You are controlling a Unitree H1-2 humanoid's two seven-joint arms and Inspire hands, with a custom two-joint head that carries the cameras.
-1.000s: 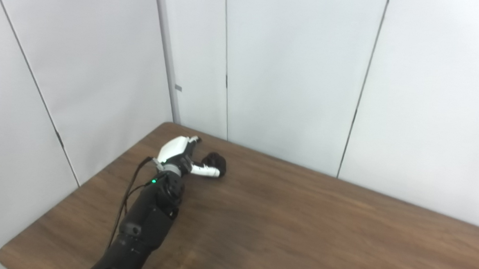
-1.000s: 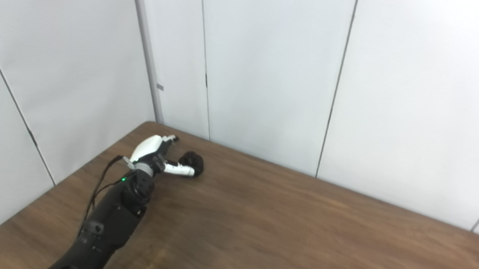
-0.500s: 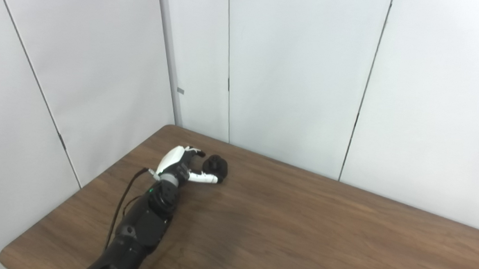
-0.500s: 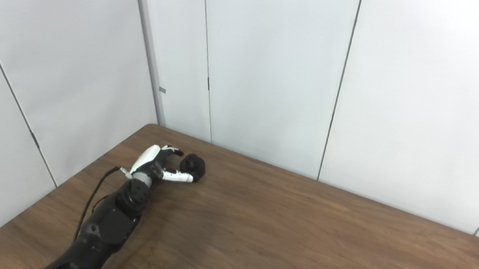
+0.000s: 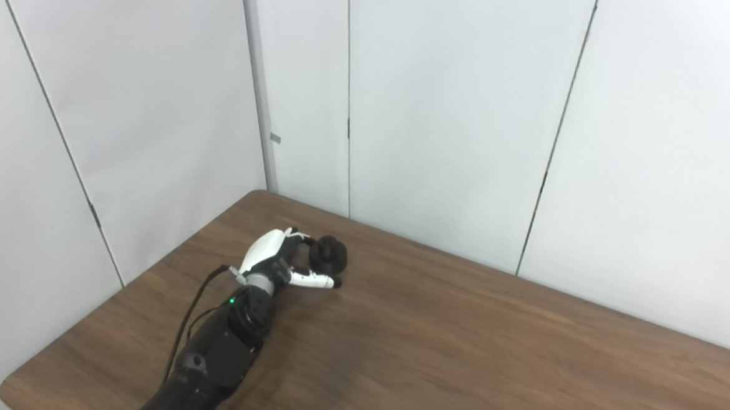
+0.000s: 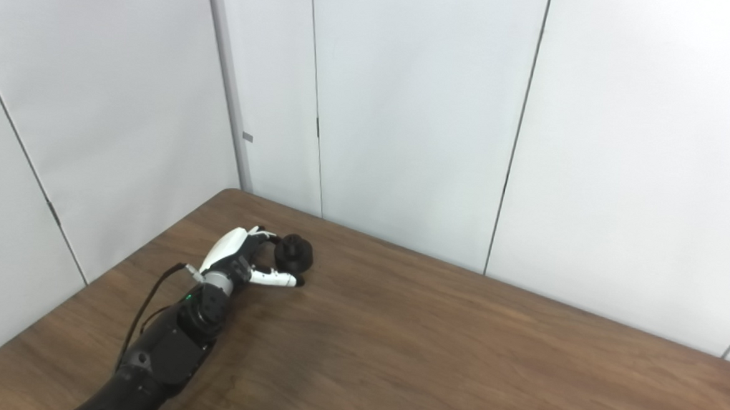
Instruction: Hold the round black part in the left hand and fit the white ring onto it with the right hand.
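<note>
Fingers (image 5: 297,238) and thumb curled loosely about the round black plastic part (image 5: 328,256), spread to either side of it, contact too small to confirm, so not yet clamped as far as can be told. Left hand (image 5: 275,256) reached out low over the far left corner of the dark brown wooden table (image 5: 457,360), black part just beyond the palm, sitting on or barely above the tabletop (hard to say which). No white ring anywhere in either view, and no right hand either. By judgement, early in the task: grasp only being formed, lift not done, ring not fetched, fitting wholly left to do.
</note>
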